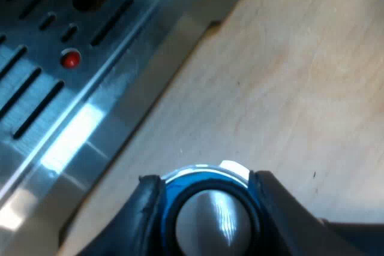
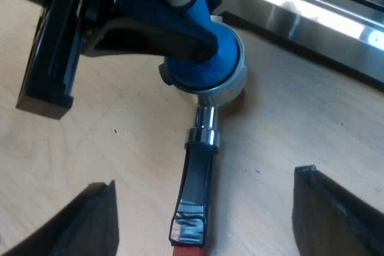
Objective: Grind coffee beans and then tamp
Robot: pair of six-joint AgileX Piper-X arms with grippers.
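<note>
My left gripper (image 1: 207, 189) is shut on the blue tamper (image 1: 210, 220), its black fingers (image 1: 147, 208) pressed against both sides of the shiny metal top. In the right wrist view the tamper (image 2: 207, 64) stands upright in the basket of the metal holder (image 2: 237, 85), which lies on the wooden table. The left gripper (image 2: 195, 34) grips the tamper from above. The holder's dark handle (image 2: 198, 172) runs from the basket toward my right gripper (image 2: 204, 191) and ends in red (image 2: 187, 250). That gripper is open, hovering over the handle with a finger on each side, apart from it.
The espresso machine's steel drip tray (image 1: 48, 88) with its slots and a red dot (image 1: 71, 59) lies close beside the tamper; its edge (image 2: 312, 13) runs just beyond the holder. Bare wooden table (image 2: 132, 148) surrounds the handle.
</note>
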